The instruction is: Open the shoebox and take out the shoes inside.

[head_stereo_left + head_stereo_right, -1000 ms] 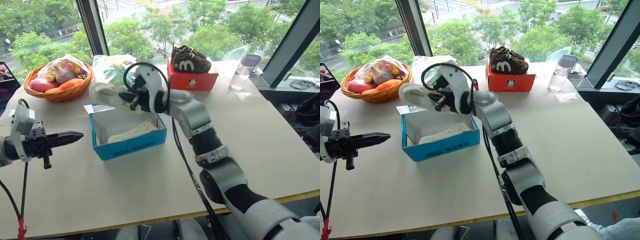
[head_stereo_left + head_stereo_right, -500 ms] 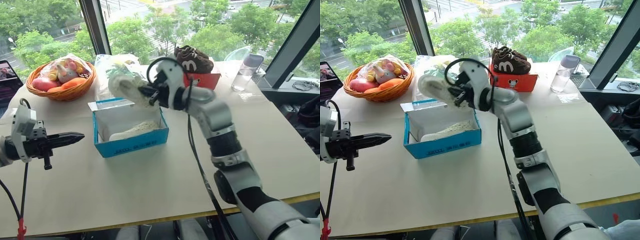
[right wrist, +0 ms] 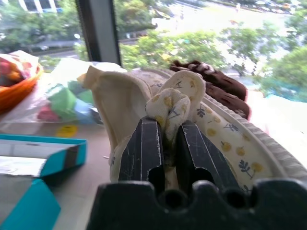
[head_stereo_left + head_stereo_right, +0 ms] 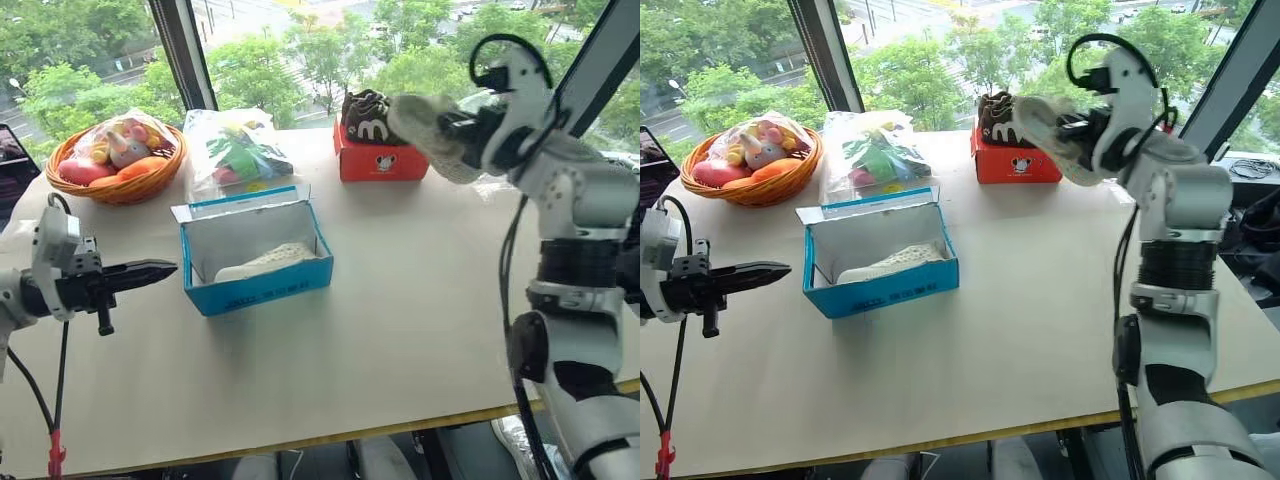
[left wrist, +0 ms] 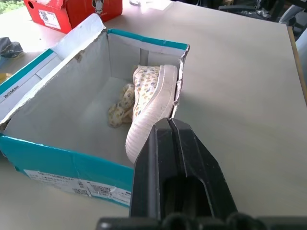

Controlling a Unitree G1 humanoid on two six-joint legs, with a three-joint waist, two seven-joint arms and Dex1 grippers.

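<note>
Right gripper (image 3: 165, 136) clamps one cream shoe (image 4: 430, 128) aloft near the red-orange box (image 4: 383, 161); second shoe (image 5: 151, 108) lies in open blue shoebox (image 4: 262, 288); left gripper (image 4: 158, 269) fully closed, empty, beside box.

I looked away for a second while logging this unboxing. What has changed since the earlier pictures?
The right gripper, shut on one cream shoe, swung it from above the blue shoebox out to the robot's right, near the red box. Unchanged: the second shoe lies in the open shoebox, and the left gripper hovers shut beside it.
</note>
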